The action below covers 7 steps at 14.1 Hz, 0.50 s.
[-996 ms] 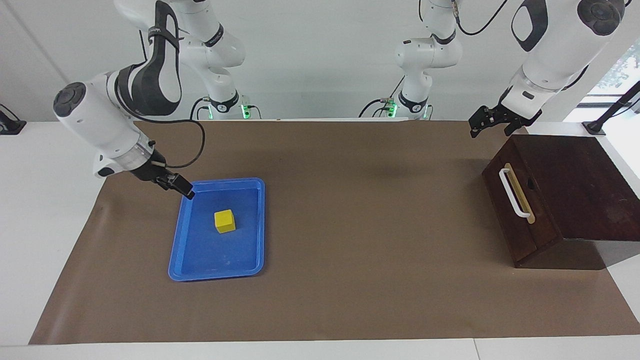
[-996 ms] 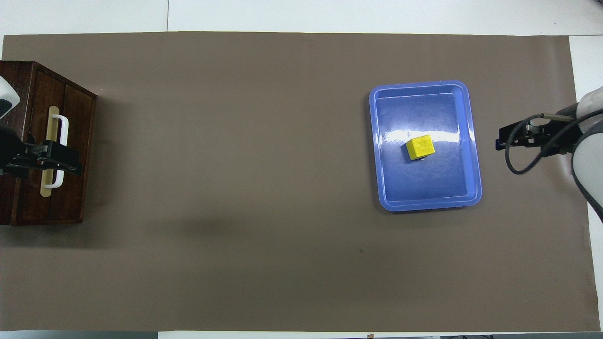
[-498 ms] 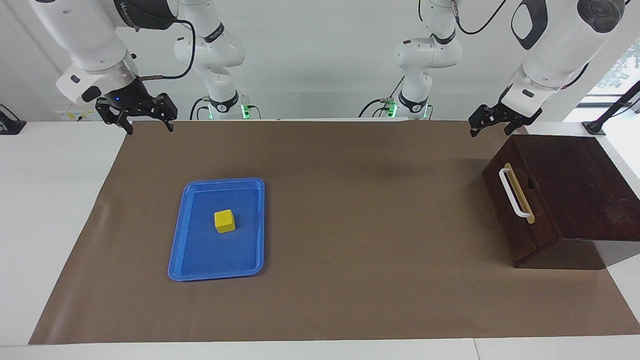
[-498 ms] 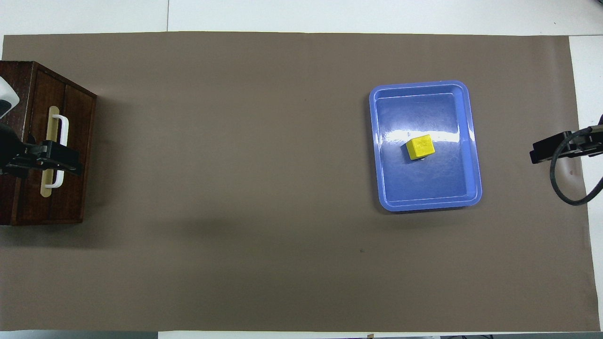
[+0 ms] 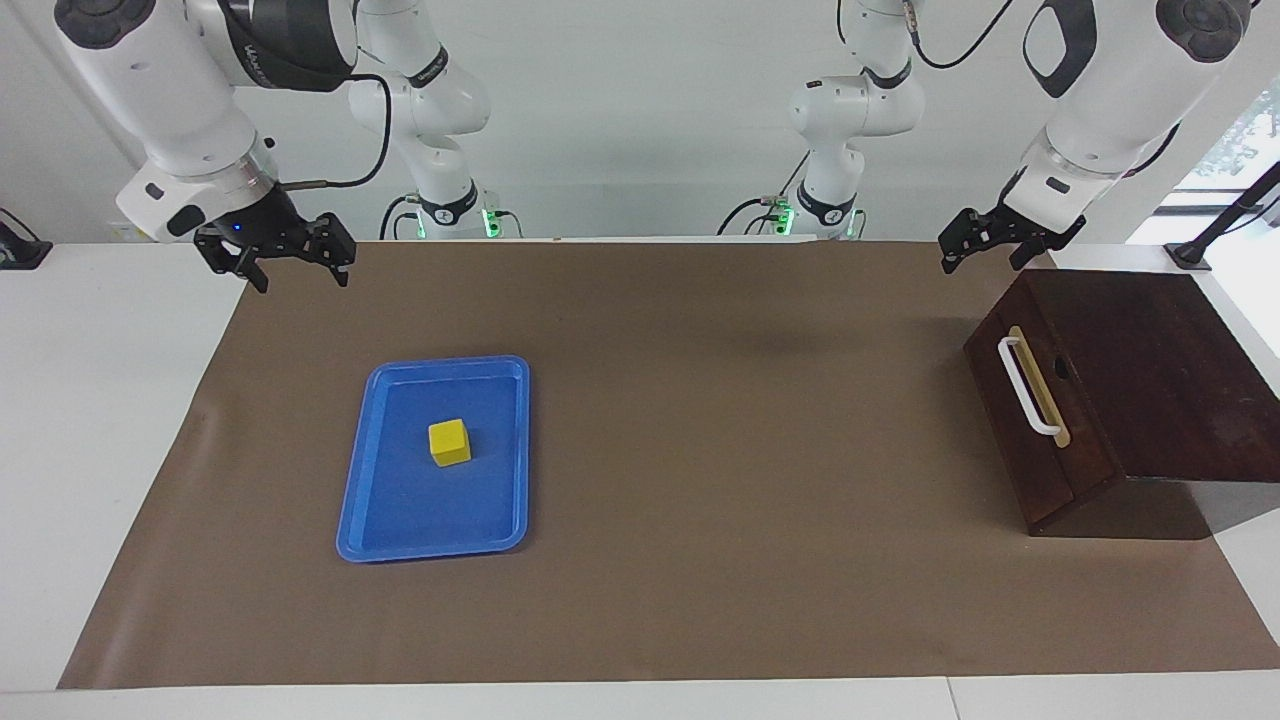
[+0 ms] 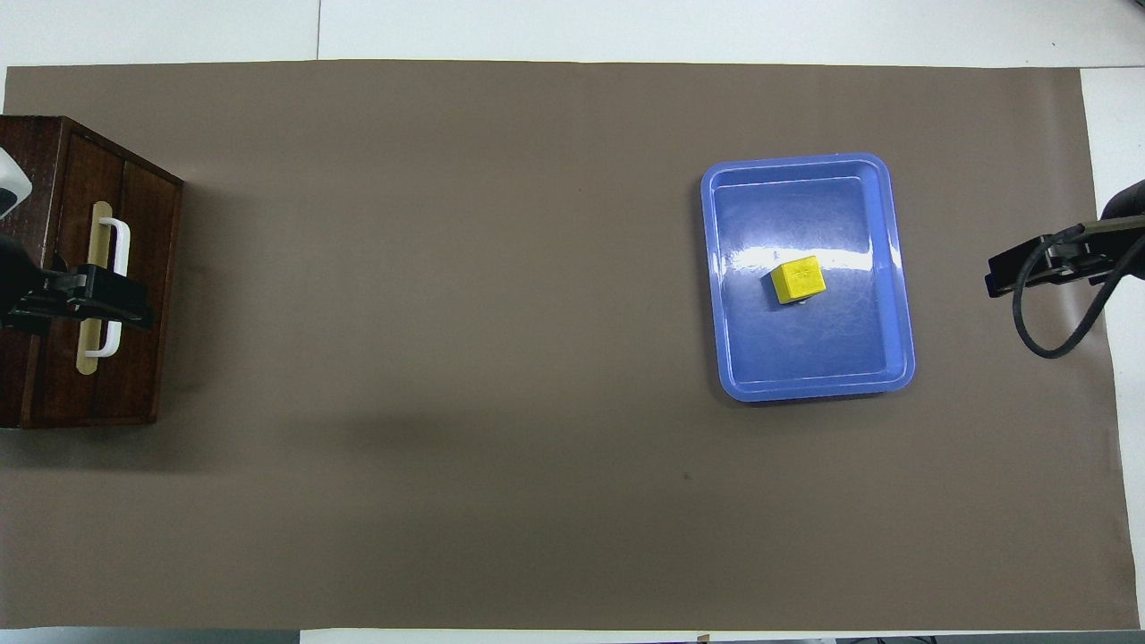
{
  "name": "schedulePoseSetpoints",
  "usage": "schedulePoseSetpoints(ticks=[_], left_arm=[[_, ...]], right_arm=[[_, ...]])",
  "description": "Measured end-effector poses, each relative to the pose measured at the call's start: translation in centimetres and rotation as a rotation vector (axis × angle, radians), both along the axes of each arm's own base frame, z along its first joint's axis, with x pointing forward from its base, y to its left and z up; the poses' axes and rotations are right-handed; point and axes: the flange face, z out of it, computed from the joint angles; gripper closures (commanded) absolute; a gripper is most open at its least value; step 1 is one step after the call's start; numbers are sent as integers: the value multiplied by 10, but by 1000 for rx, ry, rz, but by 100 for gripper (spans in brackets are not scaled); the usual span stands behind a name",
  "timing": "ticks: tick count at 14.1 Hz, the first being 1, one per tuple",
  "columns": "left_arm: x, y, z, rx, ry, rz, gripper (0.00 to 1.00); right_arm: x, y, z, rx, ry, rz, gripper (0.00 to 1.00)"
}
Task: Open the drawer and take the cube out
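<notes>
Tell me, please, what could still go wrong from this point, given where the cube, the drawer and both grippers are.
1. The cube lies loose in the blue tray; a bump to the tray could shift it.
2. The drawer is shut and its white handle sticks out; the open left gripper, raised by the box's corner, might clip it when moving.
3. The open right gripper hangs over the mat's edge; its cable could snag.

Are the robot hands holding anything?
No. Both the left end effector and right end effector are open and empty, up in the air.
</notes>
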Motion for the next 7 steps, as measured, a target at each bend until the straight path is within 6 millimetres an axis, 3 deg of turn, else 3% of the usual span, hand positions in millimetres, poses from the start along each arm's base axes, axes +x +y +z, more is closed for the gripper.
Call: schedulePoseSetpoints(ticks=[7], left_arm=[[1, 3, 1, -1, -7, 5, 0]], right_arm=[[-4, 1, 12, -1, -22, 1, 0]])
